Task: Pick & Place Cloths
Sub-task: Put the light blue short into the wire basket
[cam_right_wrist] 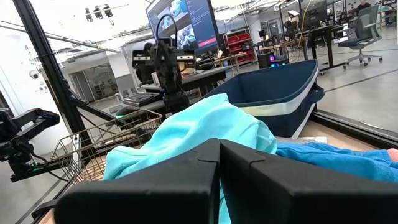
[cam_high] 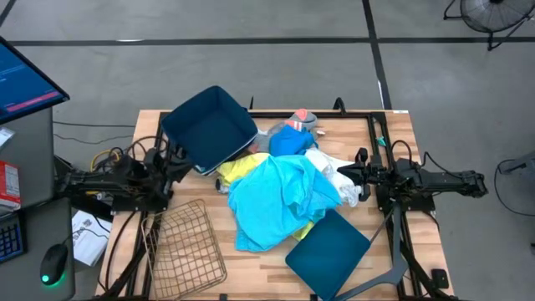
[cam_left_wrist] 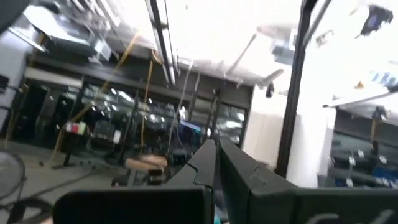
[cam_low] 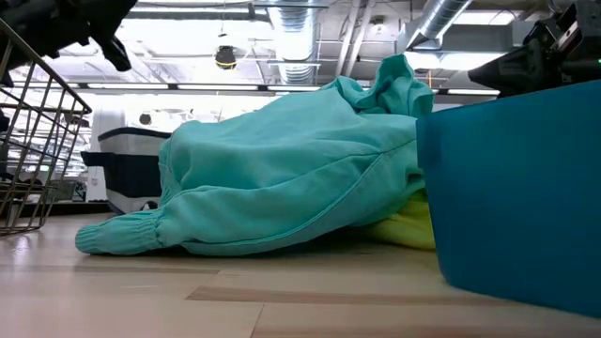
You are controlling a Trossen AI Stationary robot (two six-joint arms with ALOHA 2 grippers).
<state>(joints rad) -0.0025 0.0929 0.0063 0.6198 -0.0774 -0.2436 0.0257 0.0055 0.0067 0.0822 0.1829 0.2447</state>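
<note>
From above, the cloths lie heaped mid-table (cam_high: 393,125): a large turquoise garment (cam_high: 276,201) on top, a yellow piece (cam_high: 238,170) peeking out beside it, white pieces (cam_high: 338,177) toward the right arm, and an orange-banded grey sock (cam_high: 301,119) farther back. One dark blue bin (cam_high: 209,127) stands tilted at the heap's far left, another bin (cam_high: 328,248) at its near right, and a wire basket (cam_high: 185,249) sits at the near left. The left claw (cam_high: 177,154) is moving high up by the tilted bin; the right claw (cam_high: 343,173) is just beside the white pieces. At table height, the turquoise garment (cam_low: 282,174) fills the middle between basket (cam_low: 38,141) and bin (cam_low: 512,197). The left wrist view shows its claw (cam_left_wrist: 214,163) pressed together, holding nothing. The right wrist view shows its claw (cam_right_wrist: 219,155) likewise pressed together, empty, facing the turquoise garment (cam_right_wrist: 199,134).
</note>
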